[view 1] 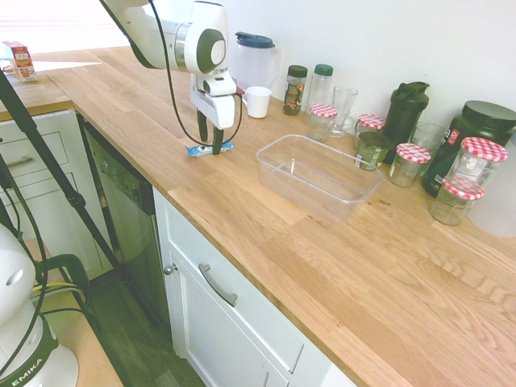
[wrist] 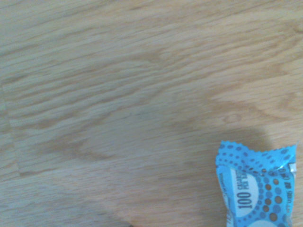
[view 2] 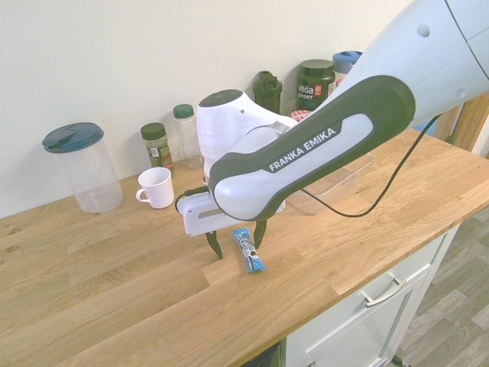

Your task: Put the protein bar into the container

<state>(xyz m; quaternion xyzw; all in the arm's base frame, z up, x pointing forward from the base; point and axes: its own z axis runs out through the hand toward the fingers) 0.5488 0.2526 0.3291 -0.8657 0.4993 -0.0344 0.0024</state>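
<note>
Gripper (view 2: pixel 237 238) hangs straight down with fingers spread wide, straddling the protein bar (view 2: pixel 249 251), which lies flat on the wooden counter (view 2: pixel 114 283), well apart from the clear container (view 1: pixel 316 173). The close looks best made across the bar's narrow width, centred, with the tips low enough to catch the slim wrapper rather than skid over it.
</note>
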